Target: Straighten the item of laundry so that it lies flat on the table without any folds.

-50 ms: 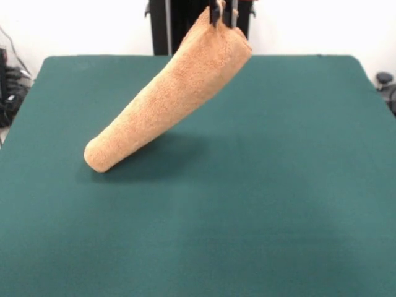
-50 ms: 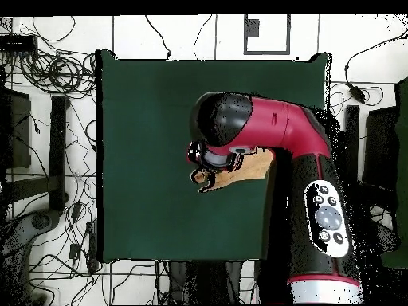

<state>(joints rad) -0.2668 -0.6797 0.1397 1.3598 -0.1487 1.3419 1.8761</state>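
Observation:
The item of laundry, an orange-tan fluffy towel (image 1: 173,93), hangs bunched into a long folded tube. Its top end is pinched by my gripper (image 1: 224,17) at the top of the front view, and the gripper is shut on it. The towel slants down to the left, and its lower end (image 1: 102,154) touches the dark green table (image 1: 260,185). In the overhead view the arm covers most of the towel; only a small tan patch (image 2: 247,170) shows beside the arm's head, and the gripper itself is only partly hidden there.
The red and black arm (image 2: 271,127) reaches over the table's middle in the overhead view. Cables and dark equipment (image 2: 48,119) lie on the floor around the table edges. The table's rim (image 2: 100,159) bounds the green top.

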